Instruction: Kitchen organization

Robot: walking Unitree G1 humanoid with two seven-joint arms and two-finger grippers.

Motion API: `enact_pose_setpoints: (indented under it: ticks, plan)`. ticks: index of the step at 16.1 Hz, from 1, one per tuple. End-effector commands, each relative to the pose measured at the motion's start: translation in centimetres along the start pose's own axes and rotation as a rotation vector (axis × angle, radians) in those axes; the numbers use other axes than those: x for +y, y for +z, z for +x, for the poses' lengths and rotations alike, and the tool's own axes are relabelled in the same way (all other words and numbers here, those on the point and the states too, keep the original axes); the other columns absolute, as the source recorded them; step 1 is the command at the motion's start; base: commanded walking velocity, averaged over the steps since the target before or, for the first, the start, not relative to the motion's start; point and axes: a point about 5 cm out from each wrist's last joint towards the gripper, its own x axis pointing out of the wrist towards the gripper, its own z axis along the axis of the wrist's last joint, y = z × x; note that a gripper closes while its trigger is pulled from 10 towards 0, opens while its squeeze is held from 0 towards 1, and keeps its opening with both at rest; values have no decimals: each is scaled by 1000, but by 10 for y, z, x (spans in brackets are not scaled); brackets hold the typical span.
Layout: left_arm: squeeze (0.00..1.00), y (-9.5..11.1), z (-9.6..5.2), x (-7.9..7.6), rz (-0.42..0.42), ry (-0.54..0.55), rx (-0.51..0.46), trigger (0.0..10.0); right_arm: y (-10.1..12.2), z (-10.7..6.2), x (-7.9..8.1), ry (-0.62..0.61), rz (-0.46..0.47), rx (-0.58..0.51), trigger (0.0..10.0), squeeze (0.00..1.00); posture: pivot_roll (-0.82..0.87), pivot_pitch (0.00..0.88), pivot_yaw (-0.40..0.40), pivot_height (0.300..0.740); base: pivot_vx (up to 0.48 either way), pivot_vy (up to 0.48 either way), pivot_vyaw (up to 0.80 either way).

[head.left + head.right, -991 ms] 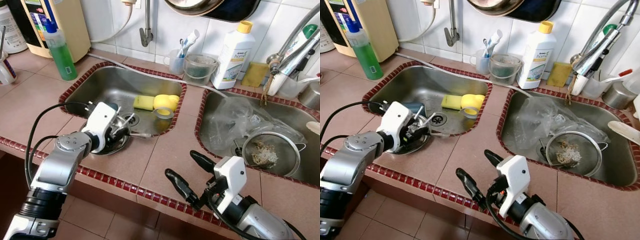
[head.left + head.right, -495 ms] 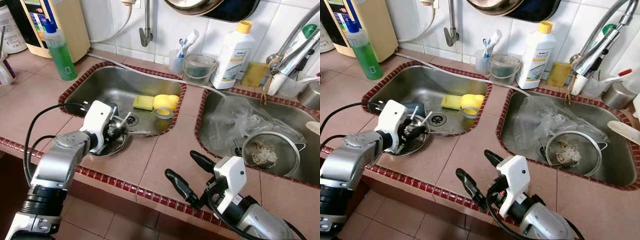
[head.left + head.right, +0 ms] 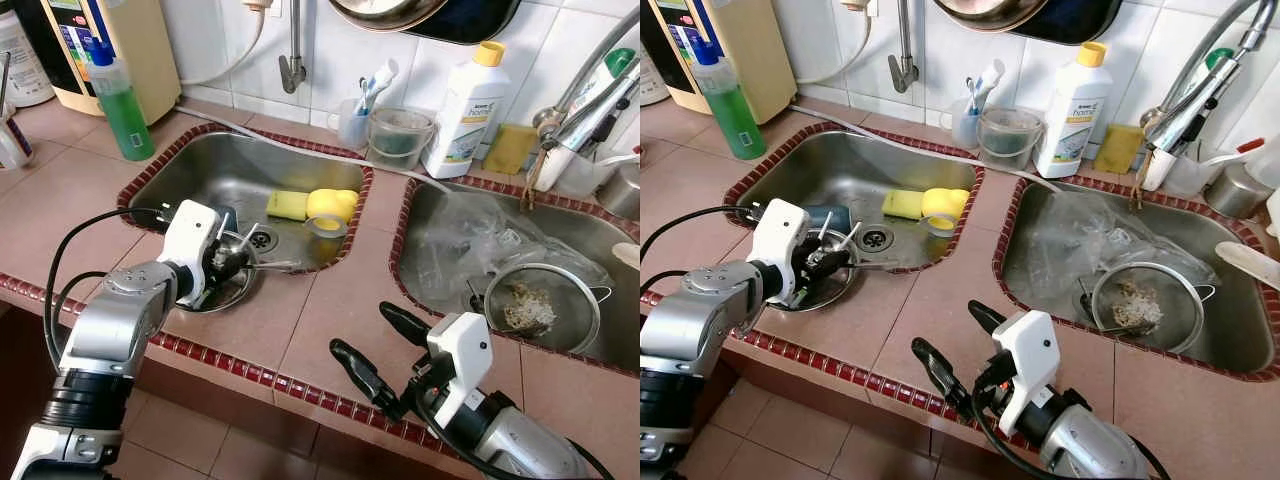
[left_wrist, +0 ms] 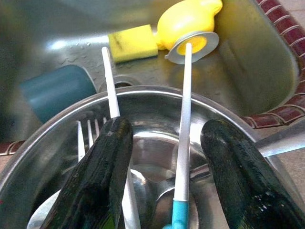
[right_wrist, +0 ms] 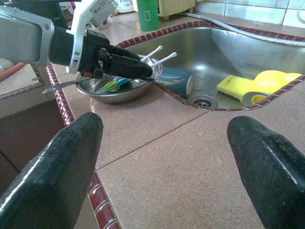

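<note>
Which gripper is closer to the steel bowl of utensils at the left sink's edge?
Left. The left gripper has its jaws open right over the steel bowl, among the utensils. The right gripper hangs over bare counter, well away toward the robot's right.

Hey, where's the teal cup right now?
The cup lies on its side in the left sink, by the drain, just behind the steel bowl where the left claw is.

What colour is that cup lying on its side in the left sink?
The cup is dark teal blue; the left wrist view shows it best.
</note>
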Motion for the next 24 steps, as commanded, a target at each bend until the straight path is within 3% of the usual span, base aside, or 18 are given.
enact_pose_setpoints:
  ticks: [1, 9, 20, 22, 23, 24]
  plan:
    - [0, -2, 0, -6, -4, -32, -4, 10000, 4, -1, 1, 15, -12, -7, 10000, 0, -144, 91, -39, 740, 0, 0, 0]
    - [0, 7, -5, -4, -8, -33, -64, 10000, 3, 0, 2, 17, -12, -8, 10000, 0, -140, 88, -37, 740, 0, 0, 0]
    - [0, -9, -4, -7, 10, -56, 18, 9647, 4, 0, 2, 16, -13, -9, 10000, 0, -145, 93, -41, 740, 0, 0, 0]
    - [0, -8, -4, -8, 15, -61, 13, 2471, 5, 0, 2, 15, -12, -10, 10000, 0, -146, 93, -40, 740, 0, 0, 0]
    - [0, -8, -4, -8, 17, -61, 13, 1569, 5, 0, 2, 15, -12, -10, 10000, 0, -145, 95, -41, 740, 0, 0, 0]
    - [0, -8, -5, -8, 19, -61, 12, 0, 5, 0, 2, 14, -11, -10, 10000, 0, -145, 96, -40, 740, 0, 0, 0]
